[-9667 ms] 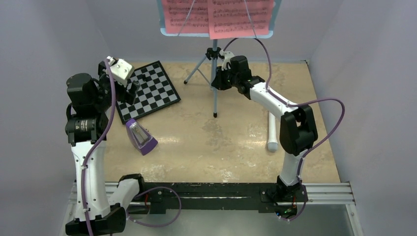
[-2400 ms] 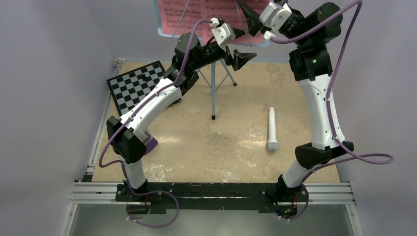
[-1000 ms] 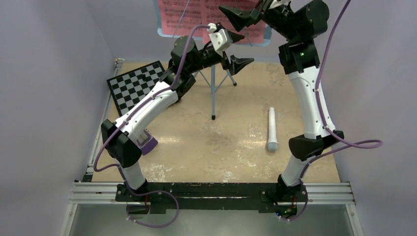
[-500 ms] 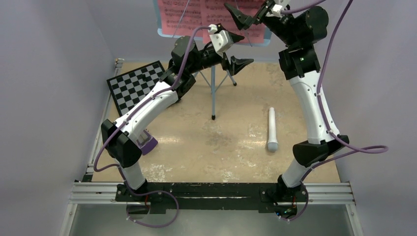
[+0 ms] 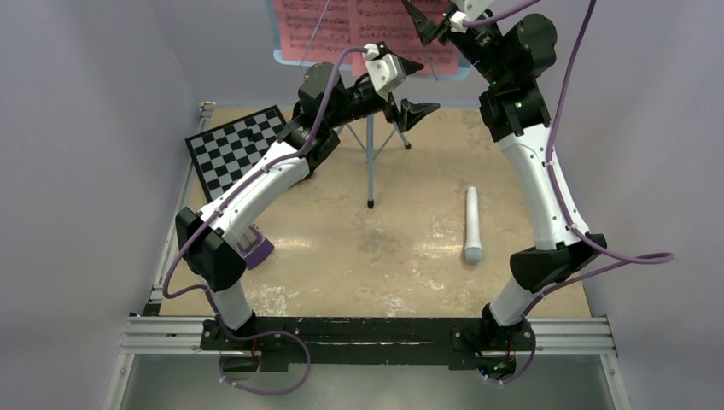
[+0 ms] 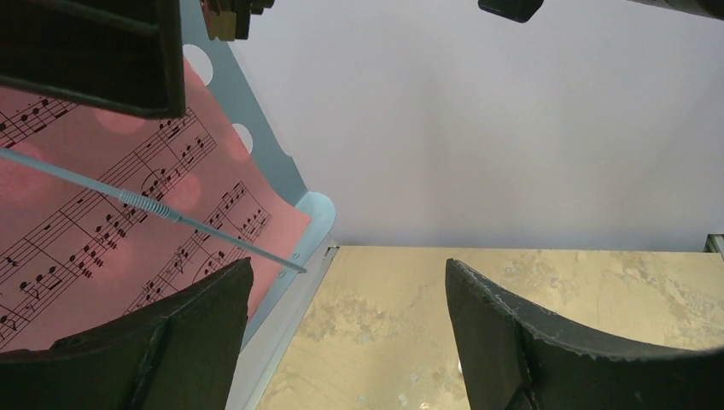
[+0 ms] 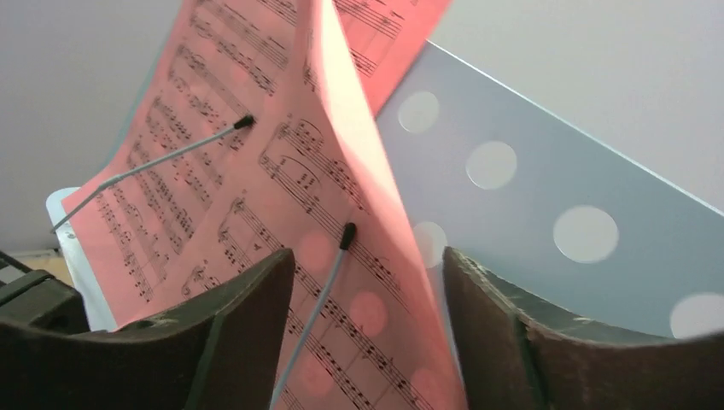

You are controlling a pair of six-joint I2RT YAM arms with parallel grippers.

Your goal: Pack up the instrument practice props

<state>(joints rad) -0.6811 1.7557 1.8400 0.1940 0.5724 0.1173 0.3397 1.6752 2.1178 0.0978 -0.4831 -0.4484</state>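
Observation:
The light-blue music stand [image 5: 370, 154] stands at the back on its thin tripod, with pink sheet-music pages [image 5: 333, 26] on its desk. My right gripper [image 7: 367, 253] is raised at the desk's top right [image 5: 427, 17]. Its jaws are open and straddle the lifted right edge of a pink page [image 7: 256, 196], beside a wire page holder [image 7: 316, 299] and the perforated desk [image 7: 529, 188]. My left gripper [image 5: 429, 85] is open and empty near the desk's lower right corner [image 6: 312, 222]. The white tube [image 5: 471, 224] lies on the table. The purple wedge [image 5: 259, 249] is partly hidden behind my left arm.
A black-and-white chessboard [image 5: 235, 149] lies at the back left of the table. Grey walls close in the table on the left, right and back. The arms' mounting rail [image 5: 367, 333] runs along the near edge.
My right gripper has risen to the page's edge and its jaws have opened around it. The left arm has moved across to the music stand, but the things on the table have not moved.

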